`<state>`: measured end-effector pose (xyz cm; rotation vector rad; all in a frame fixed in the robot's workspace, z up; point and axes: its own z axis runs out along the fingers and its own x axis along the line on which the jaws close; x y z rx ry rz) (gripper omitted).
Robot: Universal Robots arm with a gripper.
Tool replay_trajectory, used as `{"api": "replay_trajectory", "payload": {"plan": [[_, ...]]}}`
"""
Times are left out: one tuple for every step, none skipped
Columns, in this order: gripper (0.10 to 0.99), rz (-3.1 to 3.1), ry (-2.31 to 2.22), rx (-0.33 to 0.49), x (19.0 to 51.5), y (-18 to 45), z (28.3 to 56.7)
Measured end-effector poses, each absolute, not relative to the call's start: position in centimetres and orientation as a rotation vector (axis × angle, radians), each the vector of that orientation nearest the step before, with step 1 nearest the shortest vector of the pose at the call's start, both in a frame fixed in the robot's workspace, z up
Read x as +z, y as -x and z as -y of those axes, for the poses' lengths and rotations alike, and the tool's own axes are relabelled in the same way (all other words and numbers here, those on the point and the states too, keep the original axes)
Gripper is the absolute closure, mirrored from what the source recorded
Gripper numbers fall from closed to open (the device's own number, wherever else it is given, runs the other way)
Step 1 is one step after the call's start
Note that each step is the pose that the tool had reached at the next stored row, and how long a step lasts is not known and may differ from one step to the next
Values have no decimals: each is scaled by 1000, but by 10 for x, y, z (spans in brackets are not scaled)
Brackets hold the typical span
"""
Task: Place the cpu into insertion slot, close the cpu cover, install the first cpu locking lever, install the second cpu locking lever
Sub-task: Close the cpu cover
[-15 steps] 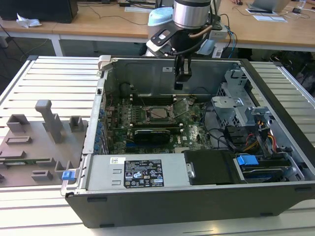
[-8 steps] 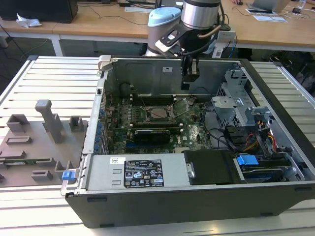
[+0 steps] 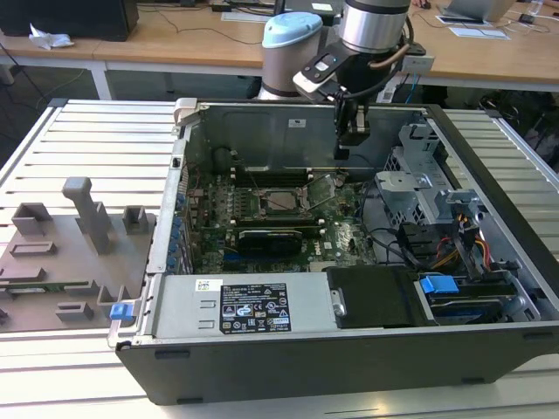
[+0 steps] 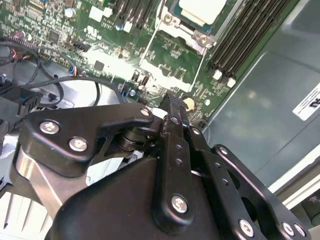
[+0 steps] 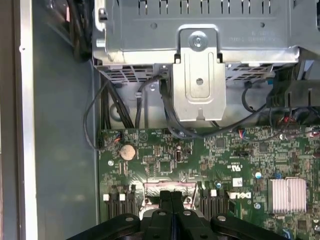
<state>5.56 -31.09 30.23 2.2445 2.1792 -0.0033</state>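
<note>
Already the cpu (image 4: 202, 9) lies in the insertion slot (image 4: 186, 31); our claw (image 5: 171, 196) hangs clenched and empty near its edge — we judge closed tips suit a slow, square push, kept off the cpu's top.

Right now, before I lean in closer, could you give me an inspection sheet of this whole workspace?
Surface: slatted metal table bearing an open computer case.
Job's things: cpu lies in the insertion slot, cpu cover open beside it.
Clutter: grey plastic fixtures on the exterior view's left.
Grippers: gripper shut, holding nothing, above the motherboard.
Cables: black cables beside the drive cage.
Surroundings: wooden desks behind.
</note>
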Motion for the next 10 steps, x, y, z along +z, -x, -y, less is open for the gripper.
{"api": "replay_trajectory", "payload": {"plan": [[980,-2179,-2245,-3,302,-57,311],[980,-2179,-2245,-4,302,-59,311],[980,-2179,-2245,-4,302,-63,311],[980,-2179,-2245,-4,302,-67,311],[980,-2179,-2245,-4,302,-69,311],[980,-2180,-2245,-4,302,-71,311],[980,-2179,-2245,-4,302,-71,311],[980,-2179,-2246,-5,302,-72,311],[980,-2179,-2246,-5,302,-74,311],[980,-2178,-2246,-5,302,-77,311]]}}
